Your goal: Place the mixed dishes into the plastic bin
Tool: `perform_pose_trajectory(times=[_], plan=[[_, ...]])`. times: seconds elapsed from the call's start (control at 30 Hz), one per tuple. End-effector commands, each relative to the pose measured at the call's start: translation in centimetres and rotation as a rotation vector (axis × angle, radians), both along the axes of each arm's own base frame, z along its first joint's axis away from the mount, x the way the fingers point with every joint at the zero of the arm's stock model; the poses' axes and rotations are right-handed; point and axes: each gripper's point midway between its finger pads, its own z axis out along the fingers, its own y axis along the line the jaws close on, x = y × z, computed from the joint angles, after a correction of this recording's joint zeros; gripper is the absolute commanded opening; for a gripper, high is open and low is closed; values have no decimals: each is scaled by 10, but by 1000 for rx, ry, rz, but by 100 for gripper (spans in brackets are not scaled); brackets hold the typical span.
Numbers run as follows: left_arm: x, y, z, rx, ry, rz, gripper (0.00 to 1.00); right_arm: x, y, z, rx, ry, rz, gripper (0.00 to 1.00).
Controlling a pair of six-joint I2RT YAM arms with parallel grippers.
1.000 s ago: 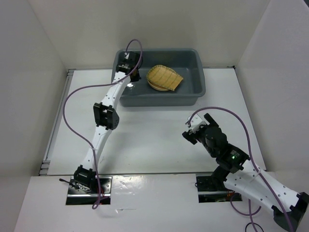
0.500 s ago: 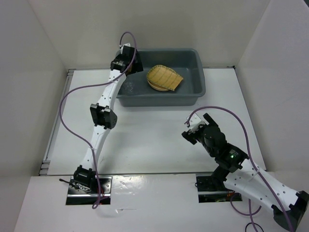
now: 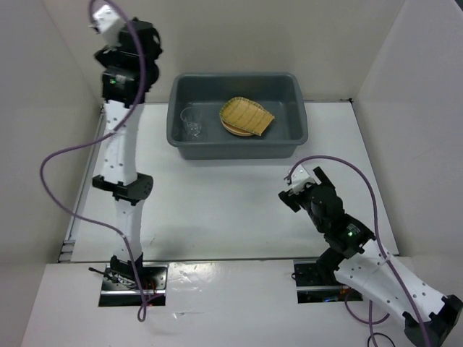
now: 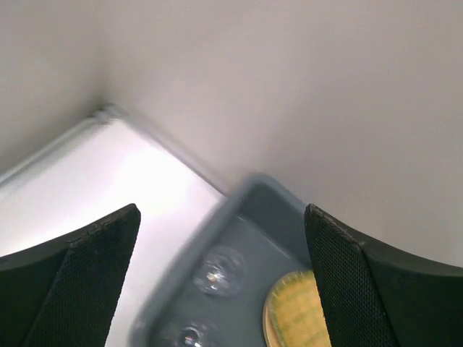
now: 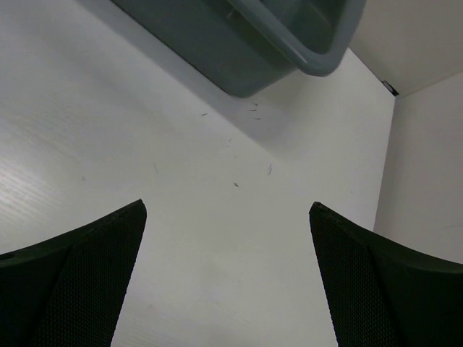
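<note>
The plastic bin [image 3: 239, 150] stands at the back of the table. In it, a yellow ribbed tray [image 3: 248, 116] lies over an orange plate [image 3: 233, 131], and a clear glass cup [image 3: 190, 123] stands at its left end. My left gripper [image 3: 141, 40] is raised high, to the left of the bin, open and empty. Its wrist view, through open fingers [image 4: 87, 267], shows the bin's corner [image 4: 210, 224], the glass cup [image 4: 215, 271] and the yellow dishes [image 4: 296, 314]. My right gripper [image 3: 296, 184] hangs open and empty over bare table, short of the bin [image 5: 246, 50].
White walls close in the table on the left, back and right. The left arm stands tall along the left wall [image 3: 65, 87]. The right arm's cable [image 3: 347, 173] loops above its wrist.
My left gripper opened, left a glass cup in the bin's left end, then rose up and to the left, out of the bin. The bin stayed in place. The right arm barely moved.
</note>
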Motion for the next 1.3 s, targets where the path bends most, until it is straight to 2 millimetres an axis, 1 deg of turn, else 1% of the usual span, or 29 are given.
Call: perform_pose_trajectory(times=[0.0, 0.03, 0.07, 0.1, 0.13, 0.17, 0.2, 0.23, 0.27, 0.3, 0.33, 0.37, 0.4, 0.43, 0.47, 0.5, 0.53, 0.6, 0.67, 0.7, 0.73, 0.77, 0.8, 0.83, 0.87, 0.9, 1.0, 1.17, 1.27], plan=[[-43, 66, -33, -21, 185, 182, 100, 5, -21, 20, 52, -84, -89, 98], [-48, 61, -40, -54, 199, 189, 100, 5, -26, 23, 59, -95, -106, 98], [-59, 56, -54, -21, 272, 182, 100, 6, -36, 26, 66, -107, -144, 98], [-63, 44, -61, 0, 296, 162, 100, 5, -40, 31, 83, -127, -152, 98], [-70, 41, -70, 24, 332, 159, 100, 5, -42, 34, 105, -132, -156, 98], [-85, 43, -95, 51, 396, 170, 100, 5, -50, 33, 108, -132, -180, 98], [-94, 45, -110, 56, 422, 164, 100, 1, -52, 41, 129, -151, -169, 98], [-126, 48, -93, 23, 371, 95, 100, -2, -51, 40, 138, -145, -146, 98], [-131, 44, -142, 38, 419, 46, 100, -4, -62, 47, 144, -177, -181, 98], [-144, 41, -147, 22, 389, -19, 100, -6, -68, 52, 147, -186, -198, 98], [-168, 34, -102, -40, 179, -160, 100, -7, -72, 48, 142, -172, -211, 98], [-182, 33, -106, -48, 141, -218, 100, -9, -80, 55, 163, -188, -244, 98], [-195, 38, -137, -41, 173, -235, 100, -11, -85, 58, 177, -197, -264, 98], [-217, 36, -114, -33, 59, -309, 100, -15, -86, 66, 196, -198, -270, 98], [-227, 35, -120, -20, 58, -336, 100, -18, -89, 68, 213, -191, -289, 98], [-239, 38, -115, -19, 24, -351, 100, -21, -86, 77, 210, -193, -260, 98], [-248, 39, -125, -9, 71, -362, 100, -26, -85, 75, 198, -175, -243, 98], [-257, 41, -143, 10, 151, -376, 100, -39, -99, 90, 205, -261, -291, 98], [-266, 40, -146, 30, 130, -405, 100, -53, -102, 106, 155, -349, -254, 98], [-266, 40, -143, 29, 90, -405, 100, -68, -106, 117, 138, -435, -235, 98], [-266, 39, -159, 11, 93, -401, 100, -73, -104, 118, 97, -467, -199, 98], [-274, 41, -153, -3, 25, -399, 100, -74, -110, 110, 57, -466, -225, 98], [-274, 40, -147, -23, -35, -396, 100, -76, -116, 108, 13, -477, -249, 98], [-275, 41, -147, -63, -73, -382, 100, -74, -121, 99, -1, -449, -275, 98], [-279, 41, -155, -84, -80, -379, 100, -76, -129, 99, -8, -448, -320, 98], [-279, 42, -154, -94, -85, -368, 100, -77, -131, 99, -10, -448, -333, 98], [-282, 41, -162, -94, -61, -376, 100, -77, -122, 97, -10, -435, -282, 98], [-296, 50, -155, -91, -95, -345, 100, -77, -113, 93, -19, -412, -222, 98], [-301, 51, -153, -103, -110, -344, 100, -78, -109, 80, -43, -362, -193, 98]])
